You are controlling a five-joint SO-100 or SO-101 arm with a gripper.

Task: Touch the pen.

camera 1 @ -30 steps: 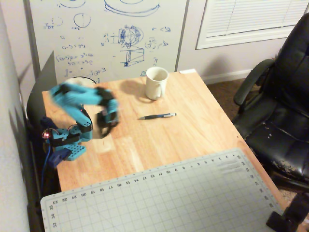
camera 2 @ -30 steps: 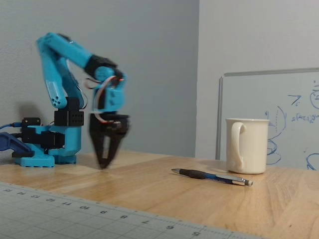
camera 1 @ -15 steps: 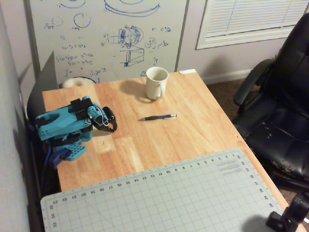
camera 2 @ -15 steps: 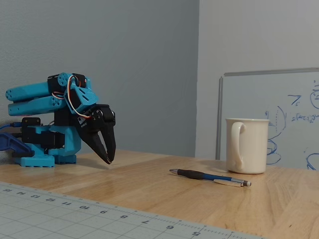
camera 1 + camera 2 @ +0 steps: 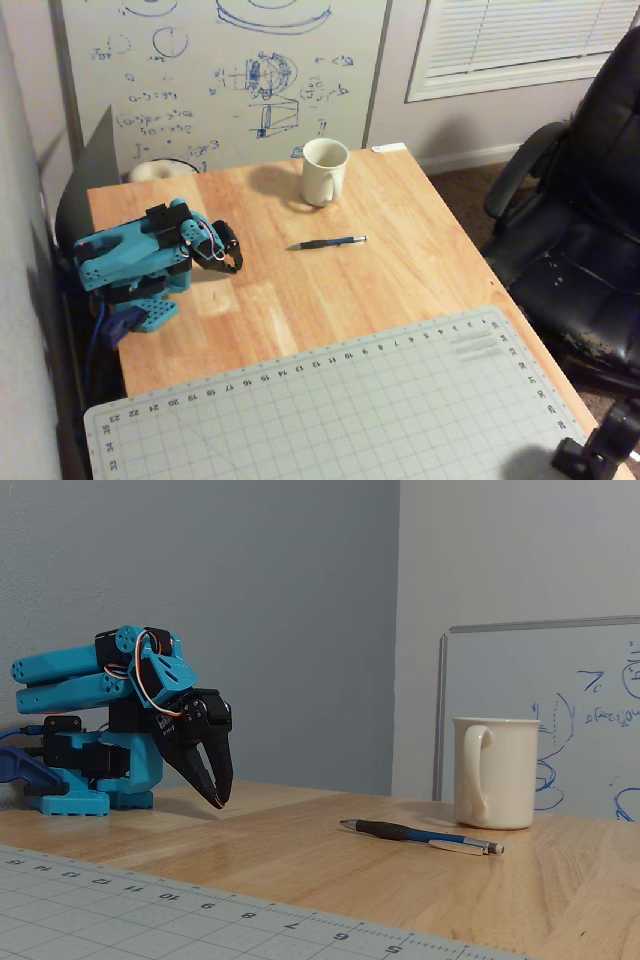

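The pen (image 5: 329, 242) is thin and dark with a silvery end, lying flat on the wooden table (image 5: 420, 260) in the overhead view, just in front of the white mug (image 5: 324, 171). In the fixed view the pen (image 5: 420, 835) lies left of the mug (image 5: 495, 772). My blue arm is folded at the table's left edge. The gripper (image 5: 232, 262) has black fingers, points down and is shut and empty. In the fixed view the gripper (image 5: 219, 800) hangs just above the table, well left of the pen and apart from it.
A grey cutting mat (image 5: 330, 410) covers the near part of the table. A whiteboard (image 5: 220, 80) leans behind the table. A black office chair (image 5: 580, 230) stands at the right. A black clamp (image 5: 600, 445) sits at the near right corner.
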